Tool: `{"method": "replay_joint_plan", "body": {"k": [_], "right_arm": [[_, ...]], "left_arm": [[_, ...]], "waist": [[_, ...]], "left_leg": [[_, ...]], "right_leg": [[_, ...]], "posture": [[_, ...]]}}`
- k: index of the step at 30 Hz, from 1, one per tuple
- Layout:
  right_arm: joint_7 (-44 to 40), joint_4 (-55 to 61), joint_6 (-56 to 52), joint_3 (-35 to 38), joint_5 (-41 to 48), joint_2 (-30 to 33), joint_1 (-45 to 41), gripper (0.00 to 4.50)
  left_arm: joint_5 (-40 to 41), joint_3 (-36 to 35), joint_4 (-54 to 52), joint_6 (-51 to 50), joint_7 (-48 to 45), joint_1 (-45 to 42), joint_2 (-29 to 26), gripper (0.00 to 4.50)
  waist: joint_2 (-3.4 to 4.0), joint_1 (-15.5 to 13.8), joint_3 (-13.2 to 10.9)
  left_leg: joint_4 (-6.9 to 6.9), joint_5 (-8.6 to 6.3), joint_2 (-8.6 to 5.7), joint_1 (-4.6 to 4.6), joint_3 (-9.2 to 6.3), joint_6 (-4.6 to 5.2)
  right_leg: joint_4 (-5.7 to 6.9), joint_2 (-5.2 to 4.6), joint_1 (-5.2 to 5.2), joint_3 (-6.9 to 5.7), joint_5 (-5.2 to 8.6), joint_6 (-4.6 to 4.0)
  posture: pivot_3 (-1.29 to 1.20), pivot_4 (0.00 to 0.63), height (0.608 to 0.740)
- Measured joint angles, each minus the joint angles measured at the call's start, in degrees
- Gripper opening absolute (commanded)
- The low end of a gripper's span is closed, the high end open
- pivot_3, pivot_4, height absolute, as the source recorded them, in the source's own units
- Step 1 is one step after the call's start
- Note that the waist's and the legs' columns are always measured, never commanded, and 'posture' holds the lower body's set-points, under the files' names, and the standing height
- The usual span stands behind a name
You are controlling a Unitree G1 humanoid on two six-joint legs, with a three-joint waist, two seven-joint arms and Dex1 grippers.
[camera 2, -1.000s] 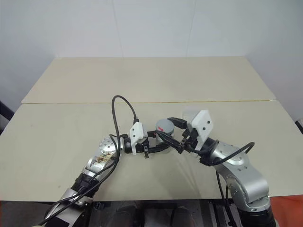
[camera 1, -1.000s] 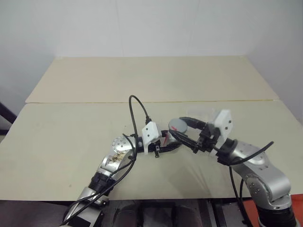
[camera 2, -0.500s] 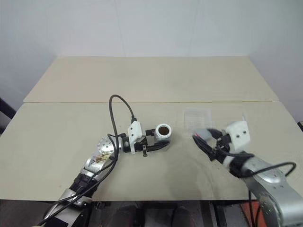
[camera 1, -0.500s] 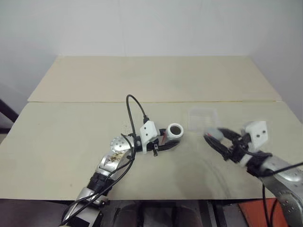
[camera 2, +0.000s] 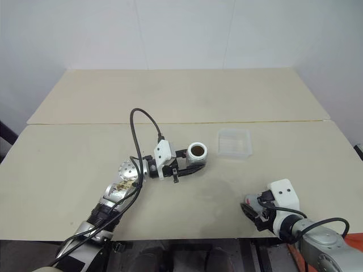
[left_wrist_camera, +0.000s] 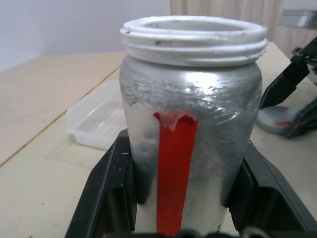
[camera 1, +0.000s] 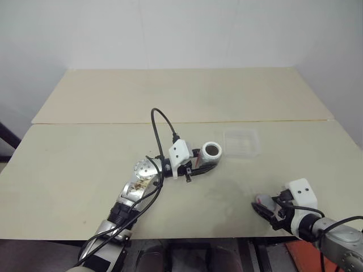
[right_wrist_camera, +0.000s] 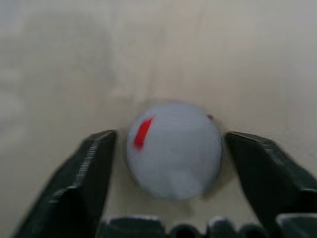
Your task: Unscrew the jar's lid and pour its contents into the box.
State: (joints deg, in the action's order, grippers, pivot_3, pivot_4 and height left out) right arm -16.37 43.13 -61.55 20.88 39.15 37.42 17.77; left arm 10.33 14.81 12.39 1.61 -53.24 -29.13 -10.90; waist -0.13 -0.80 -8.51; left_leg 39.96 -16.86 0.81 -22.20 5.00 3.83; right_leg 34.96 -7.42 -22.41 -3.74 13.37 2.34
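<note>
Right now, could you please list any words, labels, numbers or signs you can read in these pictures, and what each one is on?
No readable text anywhere.
The jar: a plain red strip down its side, no letters.
The lid: a red mark on top, not a character.
The box: clear plastic, unmarked.
The left arm: a patterned sticker, too small to read.

The jar (left_wrist_camera: pixel 190 124) is silvery-grey with a red stripe and white threaded rim; the lid (right_wrist_camera: pixel 173 148) pale grey, red-marked.
</note>
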Motion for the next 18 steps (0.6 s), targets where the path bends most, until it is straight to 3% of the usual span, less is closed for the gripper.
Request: {"method": "replay_joint_plan", "body": {"k": [8,18], "right_arm": [[0.1,4.2,4.4,3.2,-2.0,0.3,-3.2,4.47],[0.5,7.7,6.5,5.4,-1.9,-0.7,-5.0,4.47]], "left_arm": [[-10.2,0.9,11.2,0.1,10.7,-8.9,1.8,1.94],[-24.0,5.1,38.0,9.1,26.4,-27.1,6.5,1.94]], "waist": [[-0.01,-0.1,0.0],[-0.11,-0.8,-0.1]], "left_leg": [[0.01,-0.04,-0.06,-0.02,-0.03,0.07],[0.02,-0.05,-0.11,-0.07,-0.04,0.09]], "right_leg": [[-0.01,0.0,-0.02,-0.02,0.01,0.04],[-0.05,0.0,-0.01,-0.1,-0.01,0.07]], "posture": [[0.0,0.15,0.74],[0.0,0.15,0.74]]}}
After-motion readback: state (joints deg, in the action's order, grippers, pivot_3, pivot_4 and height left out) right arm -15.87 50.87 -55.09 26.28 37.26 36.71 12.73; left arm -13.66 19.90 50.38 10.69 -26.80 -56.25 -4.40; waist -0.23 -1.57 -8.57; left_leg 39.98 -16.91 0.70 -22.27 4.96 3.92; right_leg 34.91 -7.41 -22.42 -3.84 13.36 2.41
